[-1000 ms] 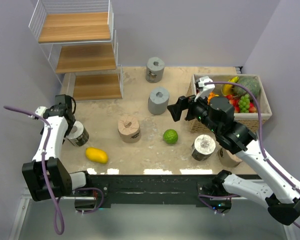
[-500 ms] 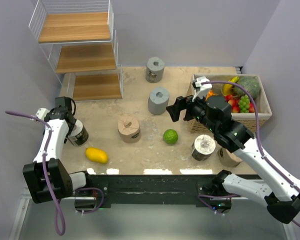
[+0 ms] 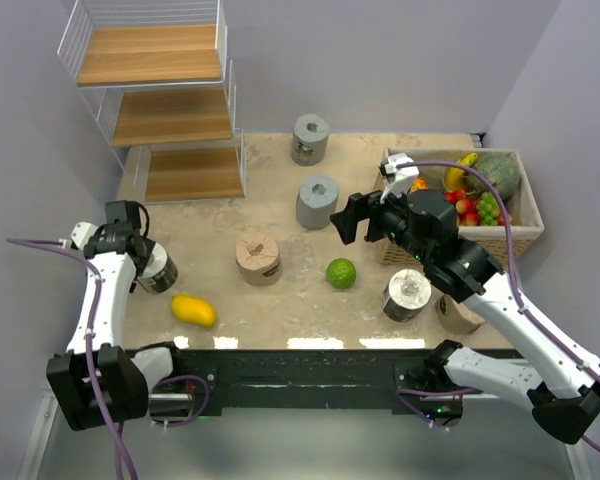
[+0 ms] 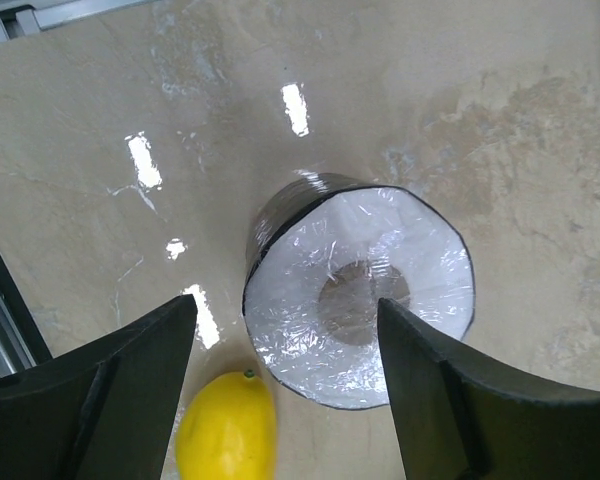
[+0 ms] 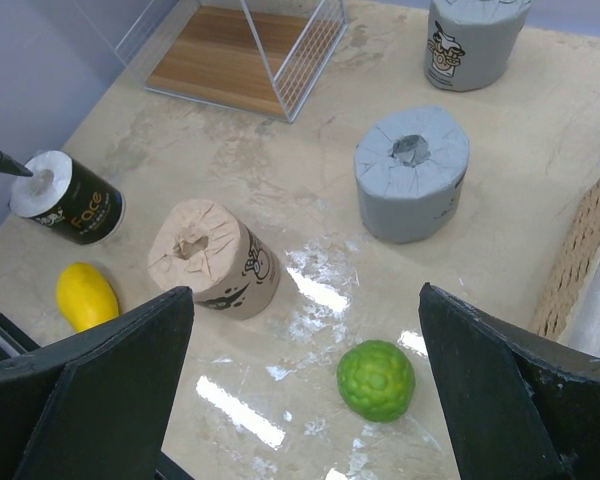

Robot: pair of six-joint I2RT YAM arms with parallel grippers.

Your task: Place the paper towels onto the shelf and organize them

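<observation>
Shelving bare: the three-tier wooden, wire-framed shelf (image 3: 170,110), upper left, holds none of six cylindrical paper towel rolls (image 3: 318,200).
Left gripper (image 4: 282,305) hangs open over the black-wrapped roll (image 4: 360,300), lower left; right gripper (image 5: 305,292) gapes wide, empty.

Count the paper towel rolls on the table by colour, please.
Black rolls: 2
Grey rolls: 2
Tan rolls: 2
Total: 6
</observation>
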